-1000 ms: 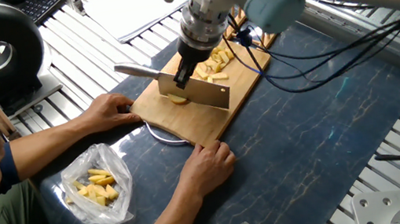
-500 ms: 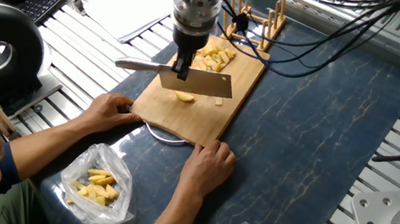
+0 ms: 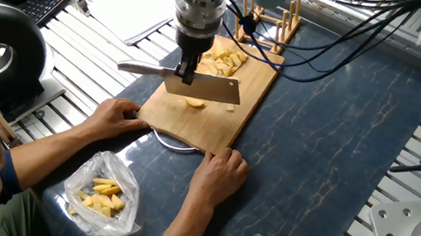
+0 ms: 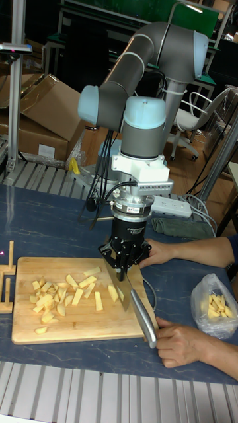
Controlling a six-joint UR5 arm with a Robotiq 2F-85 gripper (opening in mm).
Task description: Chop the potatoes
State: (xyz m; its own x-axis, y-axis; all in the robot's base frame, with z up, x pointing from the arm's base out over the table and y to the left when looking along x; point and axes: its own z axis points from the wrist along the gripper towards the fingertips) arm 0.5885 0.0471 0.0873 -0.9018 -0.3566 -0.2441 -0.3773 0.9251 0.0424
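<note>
Bag of yellow pieces [image 3: 103, 196] sits far left on the dark worktop [image 3: 339, 140], w/ a person's hands [image 3: 217, 174] steadying the wooden cutting board [image 3: 260, 85]. Centre: end effector [image 3: 189, 71] clamped on a cleaver [image 3: 205, 90], blade raised just above the board. Potatoes [image 3: 223, 62] mostly cut & heaped at the board's far end; one chunk [image 3: 195, 102] near the blade looks left to chop. Right: cables, metal rollers; workshop room, boxes behind.

Robot lab: aluminium frames [image 3: 99, 47], cables [image 3: 349, 38].
</note>
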